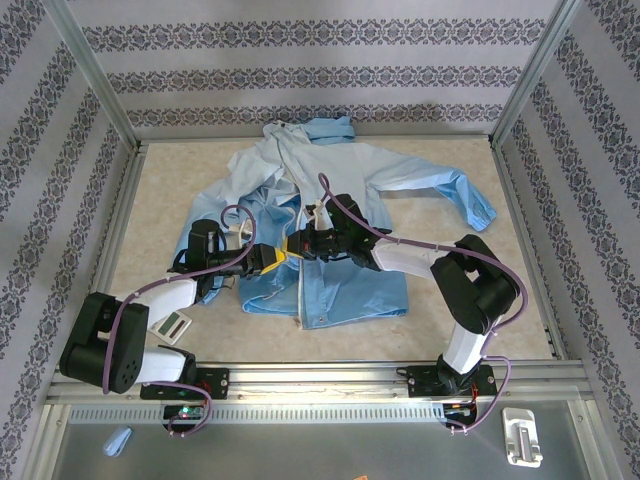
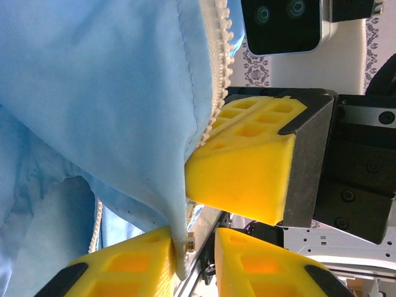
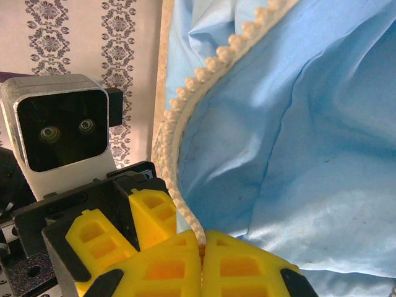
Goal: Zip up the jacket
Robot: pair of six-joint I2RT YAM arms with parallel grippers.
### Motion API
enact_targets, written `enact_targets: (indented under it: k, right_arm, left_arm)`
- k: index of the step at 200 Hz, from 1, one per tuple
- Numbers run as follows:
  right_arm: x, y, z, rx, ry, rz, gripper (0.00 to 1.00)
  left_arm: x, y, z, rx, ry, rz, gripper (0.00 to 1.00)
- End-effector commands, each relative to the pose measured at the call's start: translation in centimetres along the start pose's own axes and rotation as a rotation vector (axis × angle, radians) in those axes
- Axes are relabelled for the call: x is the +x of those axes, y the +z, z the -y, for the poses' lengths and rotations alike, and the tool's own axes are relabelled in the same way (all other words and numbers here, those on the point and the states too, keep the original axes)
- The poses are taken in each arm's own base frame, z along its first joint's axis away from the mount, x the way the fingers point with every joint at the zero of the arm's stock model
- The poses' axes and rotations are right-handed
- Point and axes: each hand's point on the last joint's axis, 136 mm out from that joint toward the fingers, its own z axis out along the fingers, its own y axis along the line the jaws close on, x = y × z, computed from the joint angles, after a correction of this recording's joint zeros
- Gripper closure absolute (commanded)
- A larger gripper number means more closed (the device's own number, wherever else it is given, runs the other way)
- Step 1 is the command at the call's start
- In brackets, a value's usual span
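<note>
The light-blue jacket [image 1: 345, 285] lies spread on the table, hood toward the back, front open along its pale zipper. Both grippers meet over its middle. My right gripper [image 1: 303, 246] is shut on the zipper edge, and the white teeth [image 3: 185, 213] curve down into the seam between its yellow pads [image 3: 202, 263]. My left gripper [image 2: 197, 263] faces it from the left with its jaws a little apart. The jacket's other front edge [image 2: 179, 247] hangs into that gap and rests against the left pad only. A small metal zipper part [image 2: 190, 242] shows at that edge.
A small white device [image 1: 172, 325] lies by the left arm. In front of the rail are a blue scrap [image 1: 118, 441] and a white part [image 1: 522, 436]. Metal frame posts and patterned walls close in the table [image 1: 480, 300], and the right sleeve [image 1: 460, 195] reaches toward the right wall.
</note>
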Motion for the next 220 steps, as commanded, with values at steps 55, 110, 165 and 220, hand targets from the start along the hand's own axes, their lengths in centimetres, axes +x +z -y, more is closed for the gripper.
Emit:
enact_targets:
  k: [55,110,165,220]
  right_arm:
    - [-0.2,0.2,-1.5,-0.030,-0.017,-0.005,0.98]
    - [0.1,-3.6,0.3,0.041,-0.003,0.049,0.64]
    - [5.7,-6.4,5.9,0.338,-0.037,-0.017,0.55]
    - [8.6,-7.4,9.6,0.525,-0.043,-0.045,0.48]
  left_arm:
    - [0.2,0.0,-0.1,0.028,0.024,-0.010,1.00]
    - [0.1,-0.4,-0.5,-0.013,0.046,0.010,1.00]
    - [-0.5,-0.8,-1.1,-0.042,0.037,0.042,1.00]
    - [-0.6,-0.7,-1.4,-0.061,0.034,0.037,1.00]
